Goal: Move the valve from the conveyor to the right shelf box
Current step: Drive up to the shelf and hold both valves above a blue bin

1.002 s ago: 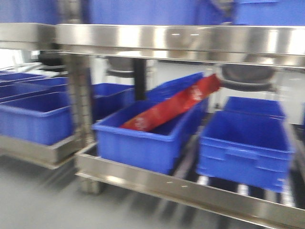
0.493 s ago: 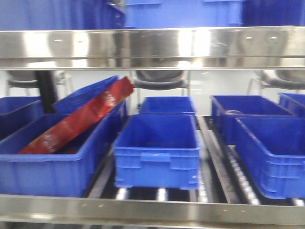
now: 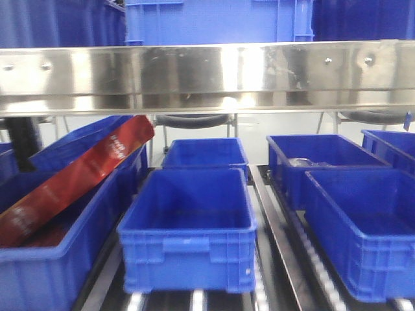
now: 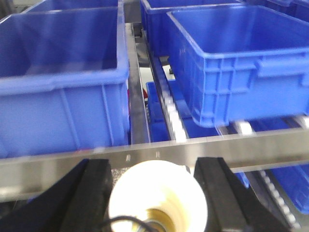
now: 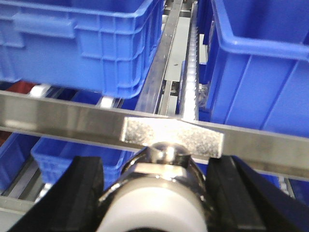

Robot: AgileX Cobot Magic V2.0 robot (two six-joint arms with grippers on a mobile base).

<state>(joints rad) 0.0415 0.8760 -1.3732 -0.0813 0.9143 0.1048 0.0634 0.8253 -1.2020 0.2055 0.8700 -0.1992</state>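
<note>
Two black fingers of my left gripper (image 4: 154, 166) are shut on a valve (image 4: 157, 195), whose round whitish end cap faces the left wrist camera. My right gripper (image 5: 155, 164) is shut on a silvery valve (image 5: 164, 153) with a domed metal top and a white cap. Both grippers hover just before the shelf's steel front rail (image 4: 270, 145), level with the blue boxes. In the front view the right shelf boxes (image 3: 353, 223) stand open-topped on rollers. Neither gripper shows in the front view. The conveyor is out of view.
A blue box (image 3: 188, 233) stands in the middle with another (image 3: 204, 152) behind it. At left a box holds a slanted red packet (image 3: 71, 178). A steel upper shelf beam (image 3: 207, 74) crosses above. Roller tracks (image 5: 193, 72) run between boxes.
The front view has swung right along the shelf and closer. The box with the red packet has slid from the frame's middle to its left edge, and the right boxes have come into view.
</note>
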